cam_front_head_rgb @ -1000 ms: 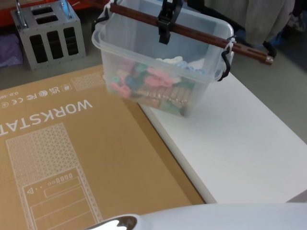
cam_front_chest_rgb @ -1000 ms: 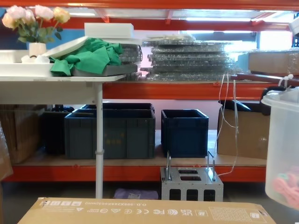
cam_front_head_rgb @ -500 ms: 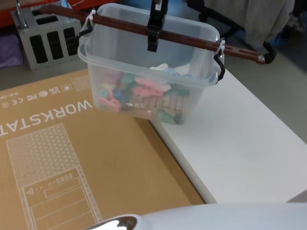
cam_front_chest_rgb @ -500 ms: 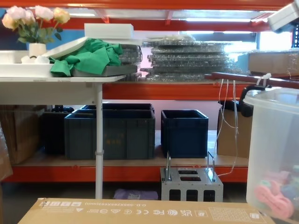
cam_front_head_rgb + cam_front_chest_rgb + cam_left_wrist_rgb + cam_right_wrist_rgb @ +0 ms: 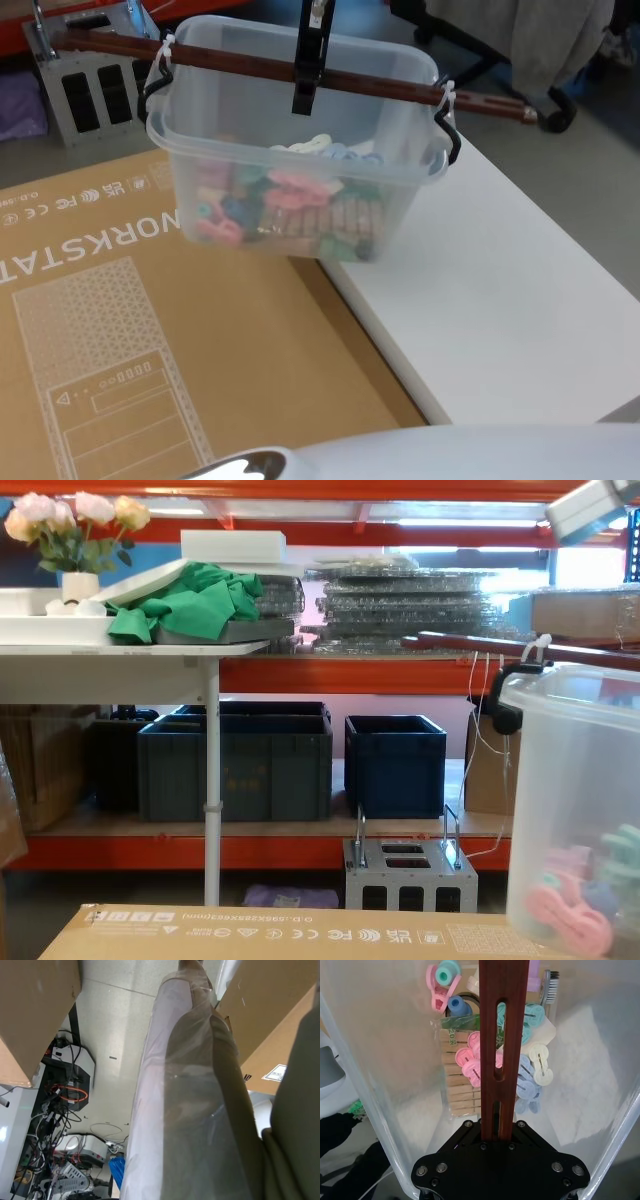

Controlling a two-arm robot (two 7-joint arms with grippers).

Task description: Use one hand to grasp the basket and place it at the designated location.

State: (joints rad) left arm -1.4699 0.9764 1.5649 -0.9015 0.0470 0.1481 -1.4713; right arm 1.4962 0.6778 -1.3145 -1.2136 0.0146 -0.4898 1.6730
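a plastic-wrapped pale column fills the middle, flanked by cardboard boxes; tangled cables lie on the floor.

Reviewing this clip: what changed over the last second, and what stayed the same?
The basket, hanging by its handle from the right gripper, was carried toward the robot's left, from above the white table to partly over the cardboard box. The gripper stayed shut on the handle; box and table did not shift.
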